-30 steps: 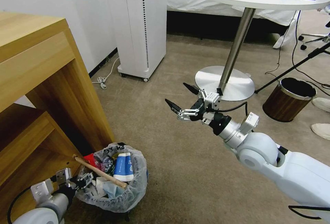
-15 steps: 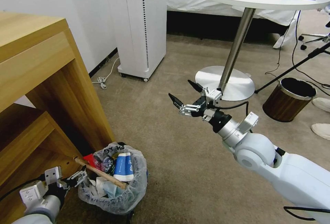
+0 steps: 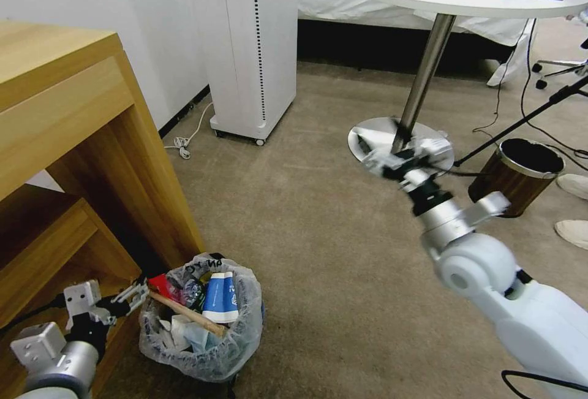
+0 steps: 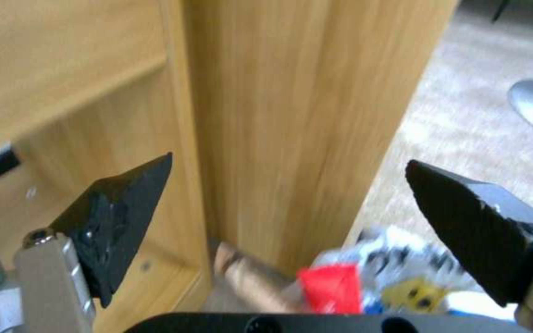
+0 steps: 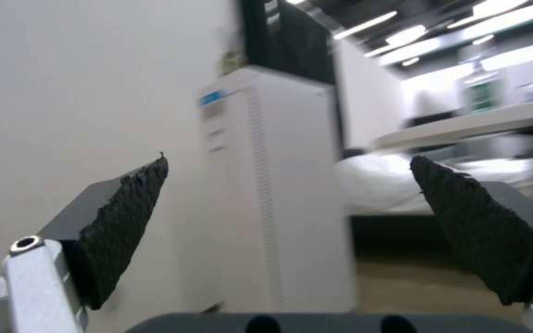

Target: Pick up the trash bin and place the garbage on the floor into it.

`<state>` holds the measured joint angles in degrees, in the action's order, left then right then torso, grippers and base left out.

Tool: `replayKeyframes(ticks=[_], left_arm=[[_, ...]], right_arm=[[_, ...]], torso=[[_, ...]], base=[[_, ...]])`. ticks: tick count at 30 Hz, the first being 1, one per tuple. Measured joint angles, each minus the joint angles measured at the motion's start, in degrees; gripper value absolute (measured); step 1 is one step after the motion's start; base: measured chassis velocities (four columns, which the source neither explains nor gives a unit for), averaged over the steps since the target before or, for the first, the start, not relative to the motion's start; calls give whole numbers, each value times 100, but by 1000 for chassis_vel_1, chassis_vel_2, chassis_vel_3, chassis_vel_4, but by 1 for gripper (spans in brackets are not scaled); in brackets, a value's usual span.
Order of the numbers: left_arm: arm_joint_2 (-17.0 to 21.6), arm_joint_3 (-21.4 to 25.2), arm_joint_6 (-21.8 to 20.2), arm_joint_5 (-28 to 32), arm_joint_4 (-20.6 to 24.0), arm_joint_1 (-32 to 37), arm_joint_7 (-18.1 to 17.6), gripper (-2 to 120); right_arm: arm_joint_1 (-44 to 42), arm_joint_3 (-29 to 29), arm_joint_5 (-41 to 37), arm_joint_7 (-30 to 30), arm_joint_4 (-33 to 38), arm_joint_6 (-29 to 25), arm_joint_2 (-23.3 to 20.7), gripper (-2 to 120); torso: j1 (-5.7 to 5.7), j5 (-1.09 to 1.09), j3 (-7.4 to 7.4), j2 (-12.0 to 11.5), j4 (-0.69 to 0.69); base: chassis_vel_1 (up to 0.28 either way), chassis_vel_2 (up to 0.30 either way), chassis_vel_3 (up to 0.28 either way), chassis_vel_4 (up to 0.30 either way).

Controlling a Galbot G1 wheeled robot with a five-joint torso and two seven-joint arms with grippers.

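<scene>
Head view: the left gripper (image 3: 136, 293) is hovering with its jaws apart and empty, just beside the rim of the trash bin (image 3: 202, 325), which is sitting on the floor (image 3: 306, 252) against the foot of a wooden cabinet (image 3: 79, 141). The bin lies ahead of these fingers and slightly below; the wooden stick (image 3: 184, 313) poking out of it is pointing its near end almost at them, its long axis running away across the bin mouth. A blue-white carton (image 3: 220, 298) and a red plastic bag (image 3: 160, 284) are crowding the crinkly translucent liner. The right gripper (image 3: 392, 157) is hanging well apart over open carpet, near a round table base (image 3: 401, 148) (so the left arm is plainly the nearer one).

Left wrist view: the two black, wedge-shaped fingertips (image 4: 118, 217) are standing wide, nothing between them. Beyond and below the gap, the stick's blunt brown end, the red bag and the liner's black-and-yellow print are showing against smooth wood grain.

Right wrist view: the rough-textured pads (image 5: 125, 217) are spread wide and holding nothing, facing a tall white appliance (image 5: 260, 185) and a pale wall.

Judging by the carpet nearby, the litter is already gathered in the bin.
</scene>
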<state>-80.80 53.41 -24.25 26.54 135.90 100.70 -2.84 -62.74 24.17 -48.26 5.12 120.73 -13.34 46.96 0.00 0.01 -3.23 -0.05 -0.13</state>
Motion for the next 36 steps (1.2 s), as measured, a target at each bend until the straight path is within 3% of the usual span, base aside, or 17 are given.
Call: replayKeyframes(ticks=[2,7,9,18,21,36], left_arm=[[-5,-94,244,-119,41,-71,47,100],[25,-160,295,-130,35,-143,45,100],[67,-207,414,-193,-56,-165,38,100],[129,-265,714,-296,-256,-275,79,100],[287,-247,805,-304,-452,-314,200,100],[516,-270,806,-308,-690,-299,349,100]], right_arm=[[-619,770,296,139,76,54,349,100],[-1181,1212,560,352,110,153,651,100],[-1578,1416,1156,652,-13,225,924,100],[-1812,1325,1535,895,-118,201,1510,100],[-1781,1188,1627,920,-216,255,1882,100],[-1755,812,1943,876,-497,276,2381,100]], torso=[[0,0,0,0,0],[0,0,0,0,-1],[0,0,0,0,0],[0,-2,0,0,1],[0,-3,0,0,1],[0,-1,0,0,1]], base=[[0,0,0,0],[0,0,0,0],[0,0,0,0],[0,0,0,0],[0,0,0,0],[0,0,0,0]])
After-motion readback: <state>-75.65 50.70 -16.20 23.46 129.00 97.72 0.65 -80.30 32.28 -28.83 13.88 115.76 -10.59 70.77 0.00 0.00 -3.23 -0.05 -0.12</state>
